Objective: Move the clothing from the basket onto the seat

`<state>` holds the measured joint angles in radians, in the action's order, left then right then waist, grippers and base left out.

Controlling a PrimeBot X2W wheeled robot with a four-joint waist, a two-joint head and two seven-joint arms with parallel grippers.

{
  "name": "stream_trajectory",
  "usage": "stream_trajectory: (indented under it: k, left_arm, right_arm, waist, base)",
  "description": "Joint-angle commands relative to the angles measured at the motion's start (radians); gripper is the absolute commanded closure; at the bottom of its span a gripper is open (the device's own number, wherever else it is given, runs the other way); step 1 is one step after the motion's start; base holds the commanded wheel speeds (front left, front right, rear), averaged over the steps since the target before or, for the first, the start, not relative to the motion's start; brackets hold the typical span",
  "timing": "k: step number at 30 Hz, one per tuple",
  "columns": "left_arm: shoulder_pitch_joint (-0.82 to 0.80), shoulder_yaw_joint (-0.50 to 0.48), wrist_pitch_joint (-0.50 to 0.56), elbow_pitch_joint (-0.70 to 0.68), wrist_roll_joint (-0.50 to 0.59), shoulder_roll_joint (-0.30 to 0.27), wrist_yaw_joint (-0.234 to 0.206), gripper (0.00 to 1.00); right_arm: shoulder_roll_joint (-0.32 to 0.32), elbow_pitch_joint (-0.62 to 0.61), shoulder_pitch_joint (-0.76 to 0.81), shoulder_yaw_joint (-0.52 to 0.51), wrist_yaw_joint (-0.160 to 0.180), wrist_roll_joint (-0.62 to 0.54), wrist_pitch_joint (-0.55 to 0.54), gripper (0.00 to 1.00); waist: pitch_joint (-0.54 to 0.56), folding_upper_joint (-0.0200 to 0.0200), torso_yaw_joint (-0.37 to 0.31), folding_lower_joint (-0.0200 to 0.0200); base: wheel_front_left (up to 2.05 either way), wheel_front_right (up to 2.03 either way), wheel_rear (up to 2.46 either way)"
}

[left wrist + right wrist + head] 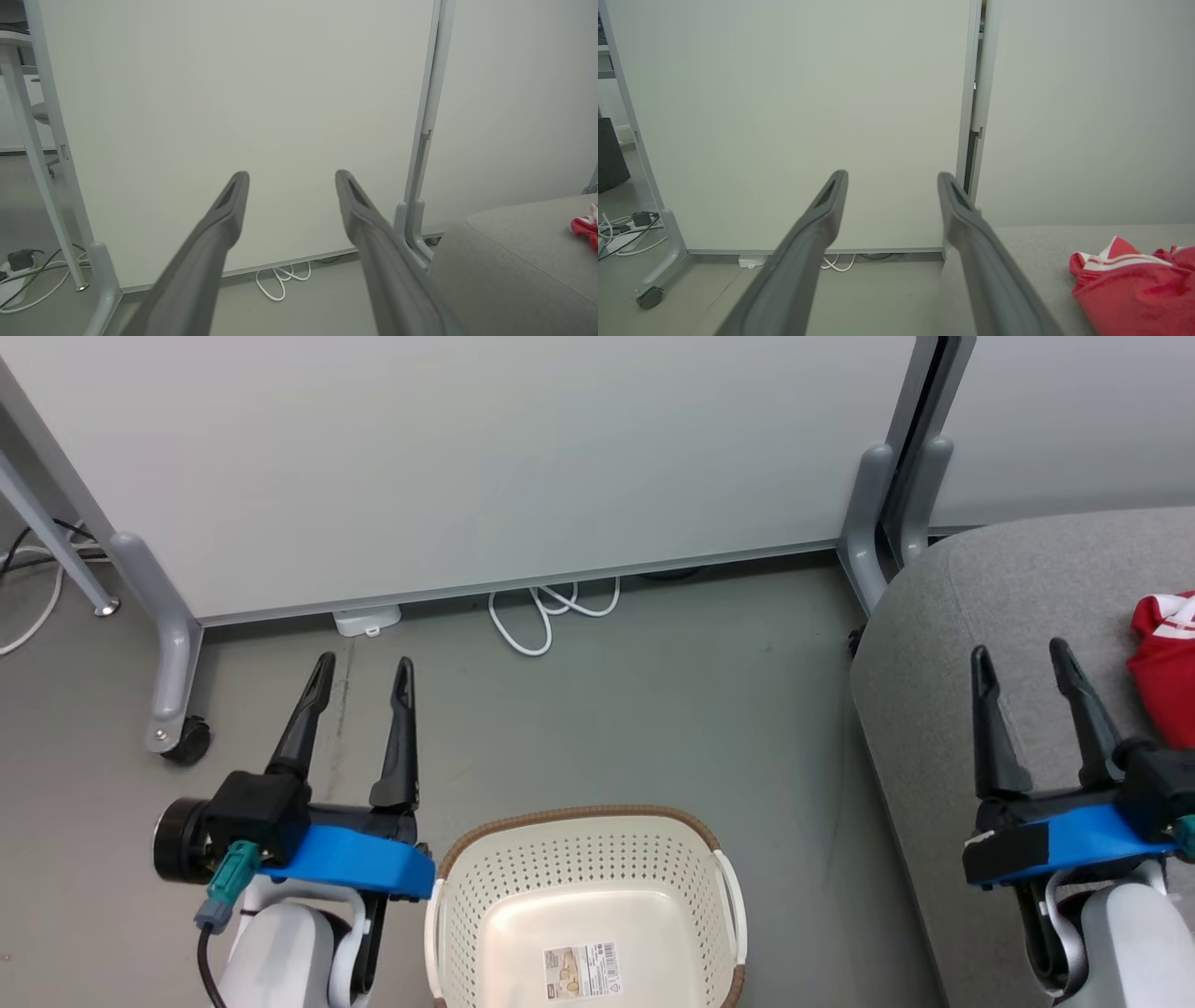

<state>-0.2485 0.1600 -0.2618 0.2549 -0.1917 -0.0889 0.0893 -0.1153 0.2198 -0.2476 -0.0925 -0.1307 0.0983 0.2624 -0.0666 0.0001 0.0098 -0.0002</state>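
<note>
The cream perforated basket (485,896) with a brown rim stands on the floor at the bottom middle; its floor shows just a barcode label. Red clothing (1167,658) with white stripes lies on the grey seat (934,709) at the right edge, also seen as clothing (1134,289) on the seat (1036,252) and clothing (586,228) on the seat (514,261). My left gripper (364,667) hangs open over the floor left of the basket, empty. Over the seat, left of the clothing, my right gripper (1020,653) is open and empty.
White partition panels (467,457) on grey wheeled feet (177,728) close off the back. White cables (551,611) and a power adapter (367,619) lie on the floor at the panel's base. More cables (28,579) trail at the far left.
</note>
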Motion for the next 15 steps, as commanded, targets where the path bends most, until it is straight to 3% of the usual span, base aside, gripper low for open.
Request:
stream_trajectory:
  k: [1, 15]
  left_arm:
    - [0.026, -0.021, -0.005, -0.005, 0.01, 0.006, 0.008, 0.0]
    - [0.125, -0.109, -0.005, -0.05, 0.043, 0.034, 0.036, 0.0]
  right_arm:
    - [0.008, 0.007, 0.026, 0.006, 0.0, 0.0, 0.004, 0.0]
    - [0.04, 0.012, 0.1, -0.003, 0.0, 0.019, 0.004, 0.0]
  waist:
    - [0.017, -0.0001, 0.008, 0.0002]
    - [0.057, -0.0001, 0.026, 0.0002]
  base:
    - [0.0, 0.0, 0.0]
    - [0.0, 0.0, 0.0]
